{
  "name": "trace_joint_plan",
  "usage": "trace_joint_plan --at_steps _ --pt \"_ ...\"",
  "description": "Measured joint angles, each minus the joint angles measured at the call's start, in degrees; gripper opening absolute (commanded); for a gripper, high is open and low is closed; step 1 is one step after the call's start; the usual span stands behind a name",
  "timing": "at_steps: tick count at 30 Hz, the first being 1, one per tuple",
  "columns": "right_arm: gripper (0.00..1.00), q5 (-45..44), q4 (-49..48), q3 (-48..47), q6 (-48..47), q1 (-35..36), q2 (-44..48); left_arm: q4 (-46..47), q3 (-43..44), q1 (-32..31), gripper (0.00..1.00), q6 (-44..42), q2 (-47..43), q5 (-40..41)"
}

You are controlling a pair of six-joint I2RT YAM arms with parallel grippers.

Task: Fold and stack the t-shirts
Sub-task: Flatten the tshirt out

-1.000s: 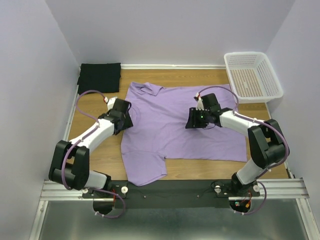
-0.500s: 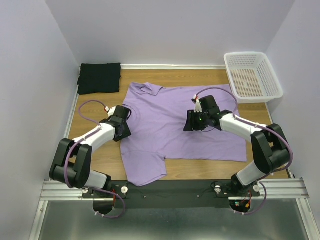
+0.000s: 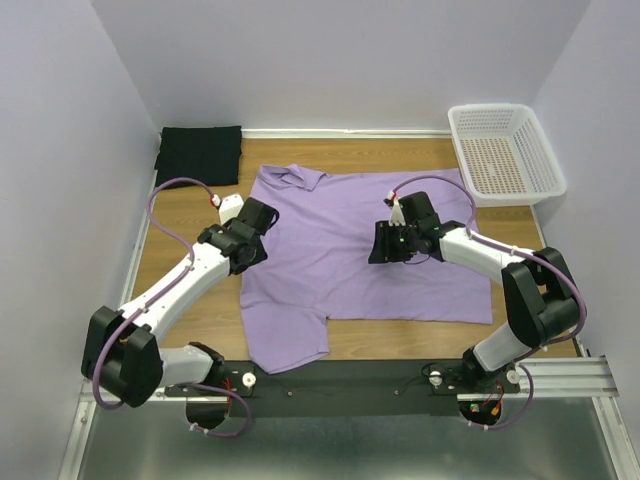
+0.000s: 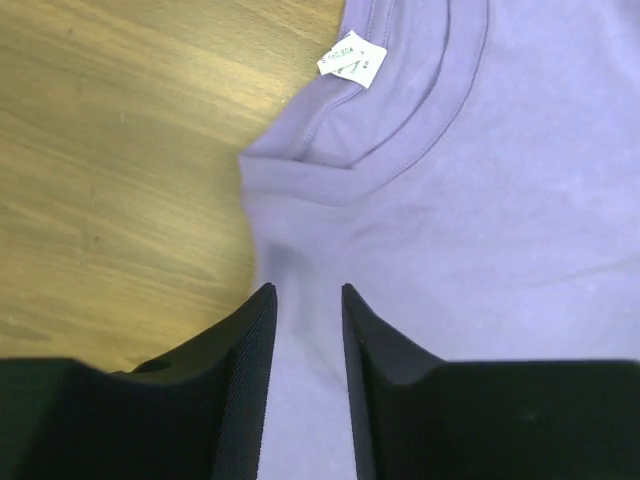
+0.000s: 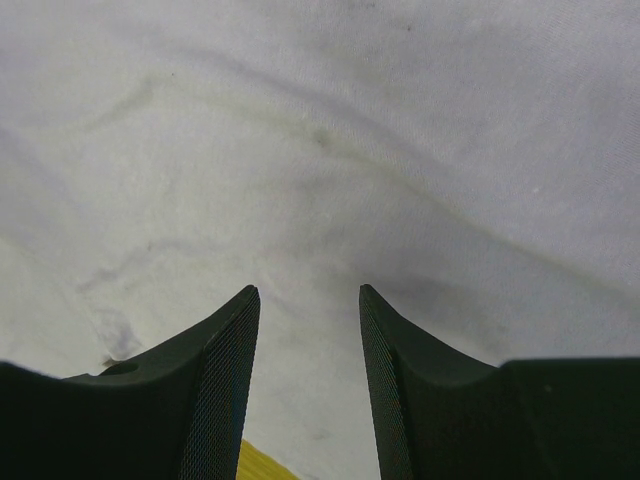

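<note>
Lavender t-shirt (image 3: 350,250) lies flat beneath both grippers: soft, light and limp, probably best pinched at an edge. The left gripper (image 4: 306,292) has its jaws narrowly apart at the shoulder edge, with the collar (image 4: 400,150) just beyond. The right gripper (image 5: 308,292) gapes over mid-cloth, holding nothing.

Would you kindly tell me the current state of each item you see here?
lavender t-shirt: spread flat, unfolded.
black t-shirt: folded, far left corner.
white basket: upright, empty.
left pincer: narrowly open at the lavender shoulder.
right pincer: open over the lavender cloth.
</note>
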State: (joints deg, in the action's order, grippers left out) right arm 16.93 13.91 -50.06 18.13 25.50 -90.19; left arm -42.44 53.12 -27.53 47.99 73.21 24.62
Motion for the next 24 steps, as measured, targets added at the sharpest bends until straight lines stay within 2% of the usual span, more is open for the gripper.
trace_joint_plan --at_steps 1,2,4,6,12,17,24 --pt "0.53 0.0 0.0 0.0 0.0 0.0 0.0 -1.0 0.2 -0.4 0.61 0.5 -0.7 0.8" --pt "0.53 0.0 0.0 0.0 0.0 0.0 0.0 -2.6 0.1 -0.6 0.66 1.4 -1.5 1.8" --pt "0.53 0.0 0.0 0.0 0.0 0.0 0.0 -6.1 -0.1 -1.0 0.73 3.3 -2.3 3.8" --pt "0.53 0.0 0.1 0.0 -0.2 0.0 0.0 -8.8 -0.2 -1.7 0.75 4.5 -2.8 5.4" --pt "0.53 0.9 0.4 0.0 -0.3 0.0 0.0 -7.4 -3.4 -2.7 0.7 4.9 -5.2 5.1" --pt "0.51 4.2 1.8 -0.7 -1.7 2.1 -0.2 -1.6 -4.0 -1.9 0.68 3.1 -2.3 2.1" --pt "0.5 7.2 3.9 -9.0 -4.8 16.1 -4.5 6.4 -0.6 6.7 0.61 -4.3 3.7 -0.3"
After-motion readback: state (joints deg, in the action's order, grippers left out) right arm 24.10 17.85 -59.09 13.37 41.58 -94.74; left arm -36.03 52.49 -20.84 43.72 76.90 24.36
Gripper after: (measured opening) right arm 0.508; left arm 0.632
